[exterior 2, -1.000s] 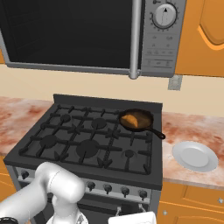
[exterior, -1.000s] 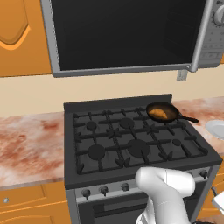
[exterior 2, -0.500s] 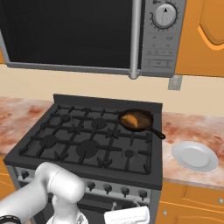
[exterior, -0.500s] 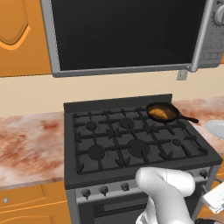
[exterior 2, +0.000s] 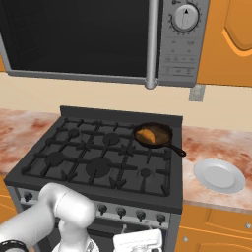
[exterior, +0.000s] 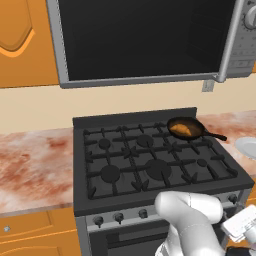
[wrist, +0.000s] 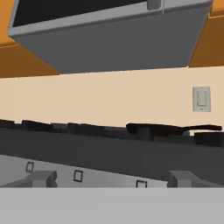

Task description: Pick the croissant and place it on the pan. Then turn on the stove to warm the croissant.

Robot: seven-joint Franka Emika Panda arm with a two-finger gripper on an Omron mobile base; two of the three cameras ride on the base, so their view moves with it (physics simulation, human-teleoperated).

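Higher now but still at the bottom of the frame, the hand [exterior 2: 138, 241], grip I cannot tell, nears the stove [exterior 2: 98, 162] knobs; croissant [exterior 2: 146, 134] already sits in pan [exterior 2: 153, 135].

We see the croissant [exterior: 183, 129], a small golden-orange crescent, lying flat inside the pan [exterior: 186, 128], well within its rim. The pan is small, round and dark with a brownish inside; it sits upright on the grate over the back right burner of the stove [exterior: 150, 162], its thin black handle pointing right and slightly toward the front. The stove is a black gas range with cast grates over round burners; its grey front panel carries a row of small dark knobs.
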